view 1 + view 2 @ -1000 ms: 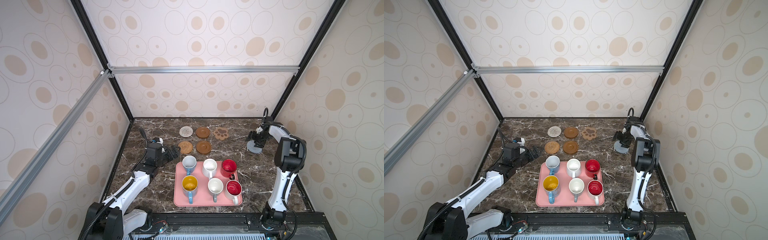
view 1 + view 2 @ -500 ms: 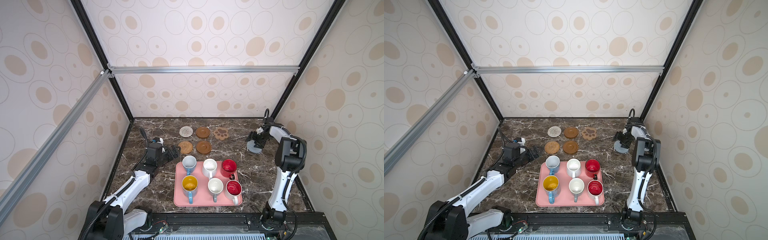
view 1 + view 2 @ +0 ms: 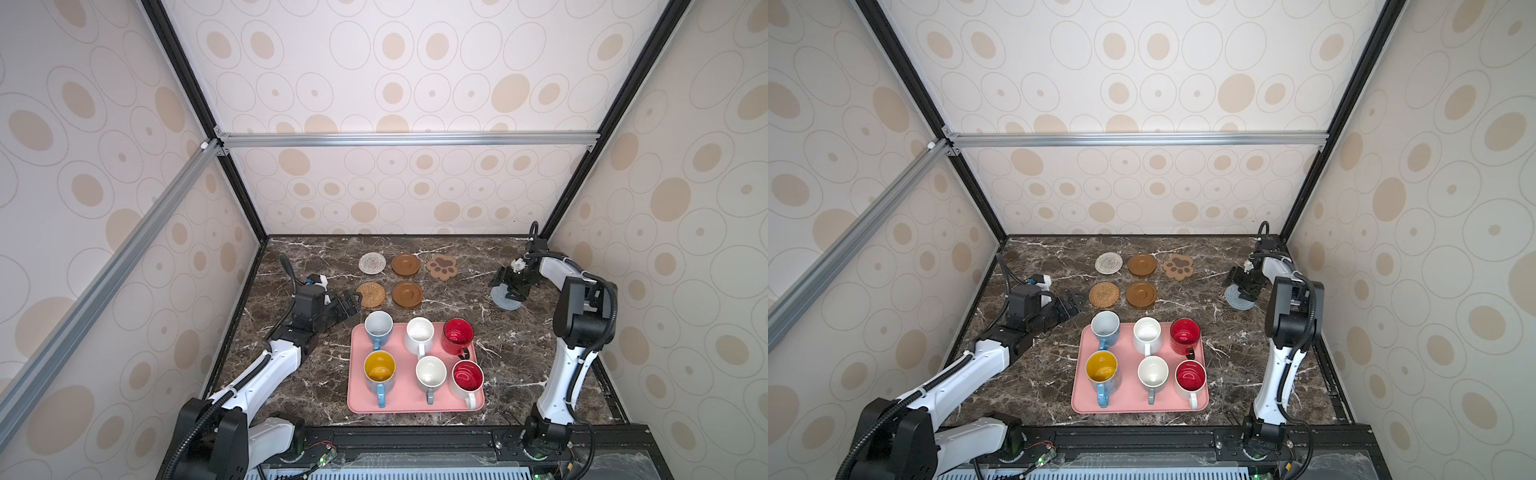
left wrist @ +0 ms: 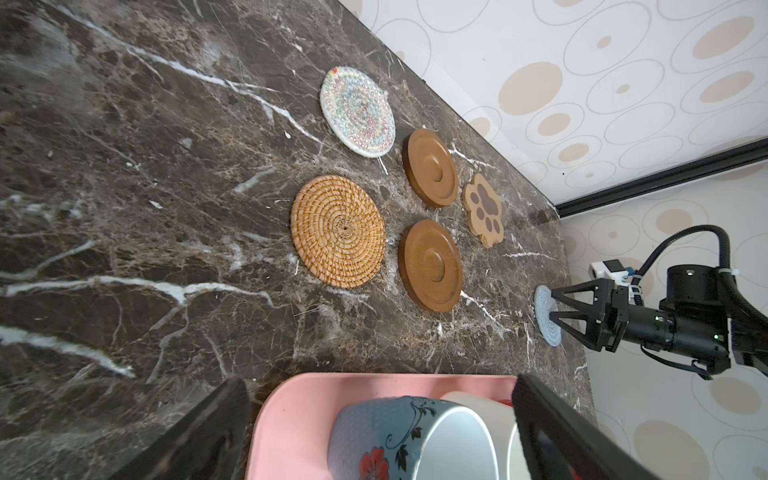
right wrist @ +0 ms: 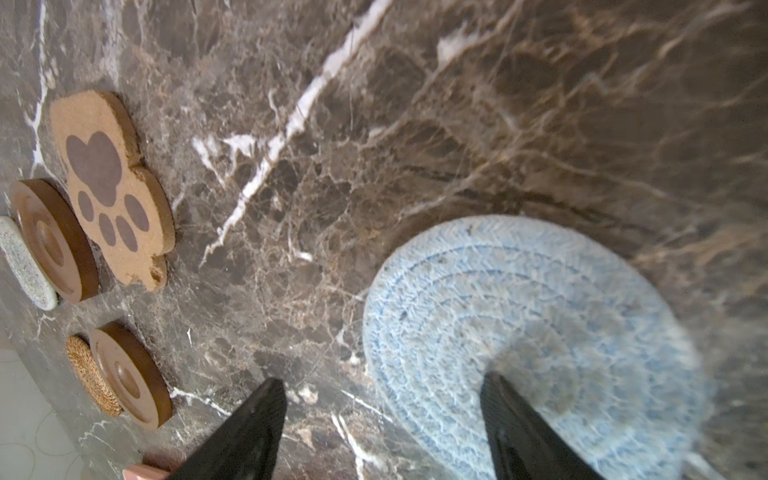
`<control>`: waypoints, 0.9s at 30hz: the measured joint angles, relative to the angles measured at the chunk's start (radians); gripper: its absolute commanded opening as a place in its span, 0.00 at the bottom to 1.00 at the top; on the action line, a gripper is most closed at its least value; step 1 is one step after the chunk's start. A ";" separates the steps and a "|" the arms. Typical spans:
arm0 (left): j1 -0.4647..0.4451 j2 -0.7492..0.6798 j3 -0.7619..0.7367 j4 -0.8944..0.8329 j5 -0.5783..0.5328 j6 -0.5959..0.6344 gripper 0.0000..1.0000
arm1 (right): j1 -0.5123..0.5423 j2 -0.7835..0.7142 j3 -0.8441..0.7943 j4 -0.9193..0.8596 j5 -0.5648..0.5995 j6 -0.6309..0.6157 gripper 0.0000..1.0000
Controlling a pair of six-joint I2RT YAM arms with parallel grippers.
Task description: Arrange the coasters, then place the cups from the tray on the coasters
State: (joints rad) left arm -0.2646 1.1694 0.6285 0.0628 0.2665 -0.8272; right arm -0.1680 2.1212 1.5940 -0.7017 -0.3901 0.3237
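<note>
Five coasters lie in two rows at the back: grey-white woven [image 3: 372,263], brown disc [image 3: 406,264], paw [image 3: 442,267], rattan [image 3: 370,294], brown disc [image 3: 407,294]. The pale blue coaster [image 3: 505,298] lies apart on the right. My right gripper [image 3: 507,286] hangs open low over it, one finger [image 5: 515,419] above the mat [image 5: 519,316] and the other above bare marble. The pink tray [image 3: 415,405] holds six cups, the blue one with white inside [image 3: 378,326] at its back left. My left gripper [image 3: 351,303] stands open and empty beside that corner, facing the blue cup [image 4: 386,432].
The marble table [image 3: 511,357] is walled in on three sides. The right arm's upright link [image 3: 577,316] stands near the right wall. The left arm [image 3: 274,365] lies low across the front left. Bare marble separates the paw coaster from the blue one.
</note>
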 measured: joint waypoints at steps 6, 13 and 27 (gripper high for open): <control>0.000 0.021 0.000 0.003 0.009 0.000 1.00 | 0.010 -0.020 -0.031 0.005 -0.002 0.003 0.78; 0.000 0.020 0.000 0.005 0.016 0.000 1.00 | 0.023 -0.032 -0.048 0.007 -0.003 0.009 0.78; 0.000 0.018 -0.002 0.005 0.016 0.000 1.00 | 0.097 -0.044 -0.068 0.007 -0.024 0.039 0.78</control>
State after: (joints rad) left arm -0.2646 1.1873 0.6266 0.0673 0.2821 -0.8276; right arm -0.0708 2.0773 1.5261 -0.6945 -0.4137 0.3622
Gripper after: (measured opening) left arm 0.999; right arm 0.779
